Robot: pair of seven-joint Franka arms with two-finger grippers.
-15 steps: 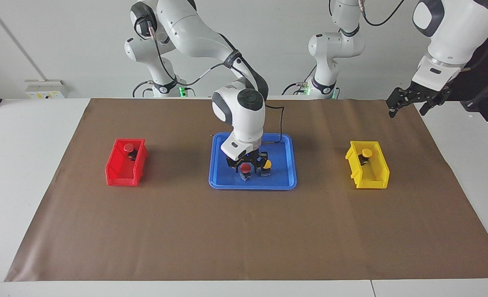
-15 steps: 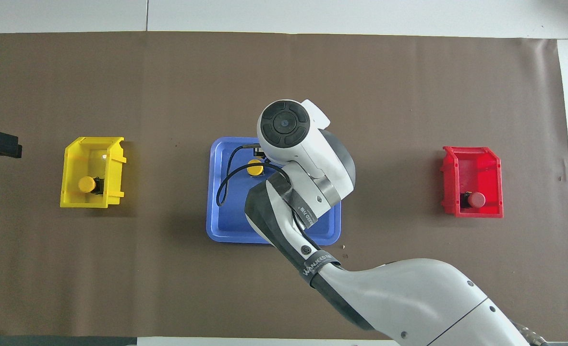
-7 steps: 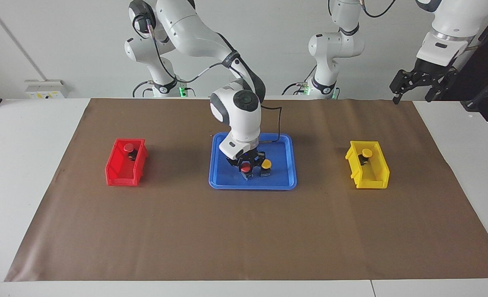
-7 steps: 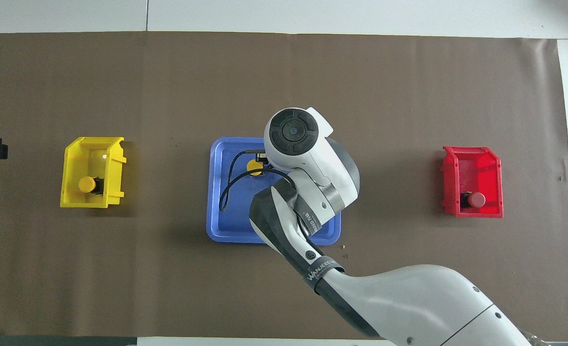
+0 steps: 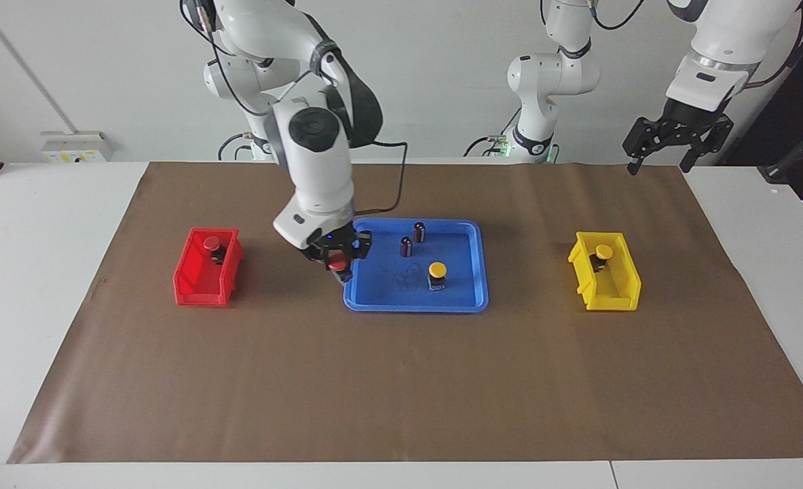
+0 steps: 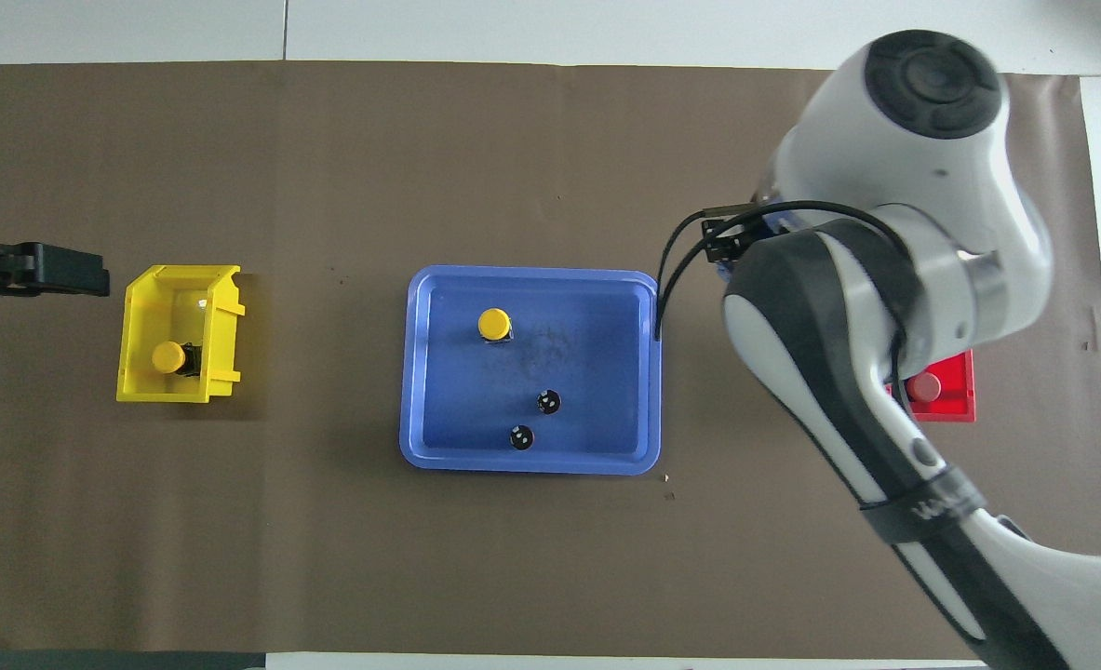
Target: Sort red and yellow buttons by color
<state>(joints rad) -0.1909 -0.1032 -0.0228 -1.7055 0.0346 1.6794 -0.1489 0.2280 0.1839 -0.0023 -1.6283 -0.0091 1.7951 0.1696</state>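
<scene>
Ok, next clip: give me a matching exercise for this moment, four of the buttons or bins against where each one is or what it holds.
Things:
1. red button held
2. yellow button on its own
3. red bin
4. yellow bin

Places or states:
A. on the blue tray, beside two dark cylinders
B. at the left arm's end, one yellow button inside
C. in the shut right gripper, over the tray's edge
D. at the right arm's end, one red button inside

Pairs: 1-C, 2-A, 3-D, 4-B
</scene>
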